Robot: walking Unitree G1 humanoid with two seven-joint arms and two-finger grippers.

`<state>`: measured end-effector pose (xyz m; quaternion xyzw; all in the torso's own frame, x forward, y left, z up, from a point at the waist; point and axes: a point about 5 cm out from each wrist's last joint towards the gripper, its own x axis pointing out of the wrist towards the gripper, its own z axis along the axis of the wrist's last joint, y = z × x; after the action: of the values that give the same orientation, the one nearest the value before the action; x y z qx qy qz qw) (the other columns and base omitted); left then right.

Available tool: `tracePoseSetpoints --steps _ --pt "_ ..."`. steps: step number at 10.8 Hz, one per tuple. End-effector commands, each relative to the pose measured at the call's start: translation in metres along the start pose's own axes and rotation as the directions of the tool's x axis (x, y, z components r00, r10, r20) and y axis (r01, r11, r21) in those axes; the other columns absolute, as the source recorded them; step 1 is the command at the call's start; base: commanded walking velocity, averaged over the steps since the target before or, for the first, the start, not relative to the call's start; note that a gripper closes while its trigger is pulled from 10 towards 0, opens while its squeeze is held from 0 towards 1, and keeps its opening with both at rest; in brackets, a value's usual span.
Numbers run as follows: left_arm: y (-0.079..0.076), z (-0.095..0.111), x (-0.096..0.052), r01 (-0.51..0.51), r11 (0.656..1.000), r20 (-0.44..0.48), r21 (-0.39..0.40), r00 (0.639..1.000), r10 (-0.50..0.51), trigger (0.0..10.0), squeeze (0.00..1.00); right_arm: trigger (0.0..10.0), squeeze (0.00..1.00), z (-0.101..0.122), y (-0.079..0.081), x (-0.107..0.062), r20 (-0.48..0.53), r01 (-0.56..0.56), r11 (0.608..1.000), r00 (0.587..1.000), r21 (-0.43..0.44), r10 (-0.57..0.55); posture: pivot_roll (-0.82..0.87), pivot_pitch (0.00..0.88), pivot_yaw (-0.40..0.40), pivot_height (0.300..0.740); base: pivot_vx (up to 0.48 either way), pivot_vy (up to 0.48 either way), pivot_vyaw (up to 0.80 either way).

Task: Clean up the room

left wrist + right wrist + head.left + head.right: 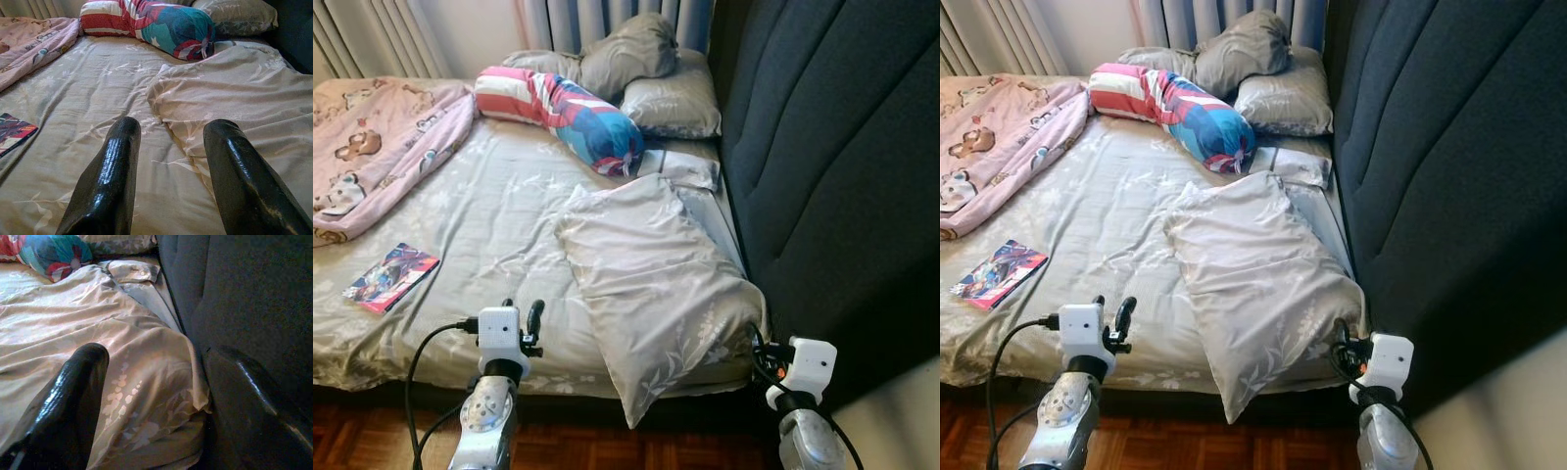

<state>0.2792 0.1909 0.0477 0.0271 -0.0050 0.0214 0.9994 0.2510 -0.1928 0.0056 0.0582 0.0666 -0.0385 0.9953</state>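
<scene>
Both grippers, left (168,147) and right (156,382), hover apart-jawed at the bed's (499,215) side edge; next likely grasp: overhanging pillow (651,284).

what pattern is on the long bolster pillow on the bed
Red and white stripes, then blue with red: the bolster pillow, clearest in the left eye view.

The bed (499,215) carries 4 pillows, a pink blanket (372,147) and a book (391,277).
</scene>
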Motion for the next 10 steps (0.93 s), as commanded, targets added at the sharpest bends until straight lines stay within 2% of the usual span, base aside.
tracePoseSetpoints --steps 1,8,10 --pt "0.0001 0.0009 -0.0007 0.007 1.0 -0.003 0.001 1.0 -0.007 10.0 0.0 10.0 0.0 0.0017 0.0031 0.002 0.003 -0.006 1.0 1.0 0.01 0.006 0.06 0.038 -0.036 0.74 0.0 0.0 0.0" --pt "-0.0043 0.0046 0.0013 0.027 1.0 -0.015 -0.014 1.0 -0.027 10.0 0.0 10.0 0.0 0.0003 0.0043 0.0037 -0.028 -0.001 1.0 1.0 0.019 0.002 0.06 0.079 -0.031 0.74 0.0 0.0 0.0" --pt "-0.0045 0.0052 0.0024 0.018 1.0 -0.012 -0.021 1.0 -0.018 10.0 0.0 10.0 0.0 -0.0001 0.0026 0.0041 -0.037 0.014 1.0 0.999 0.006 -0.014 0.06 0.085 -0.032 0.74 0.313 0.0 0.0"
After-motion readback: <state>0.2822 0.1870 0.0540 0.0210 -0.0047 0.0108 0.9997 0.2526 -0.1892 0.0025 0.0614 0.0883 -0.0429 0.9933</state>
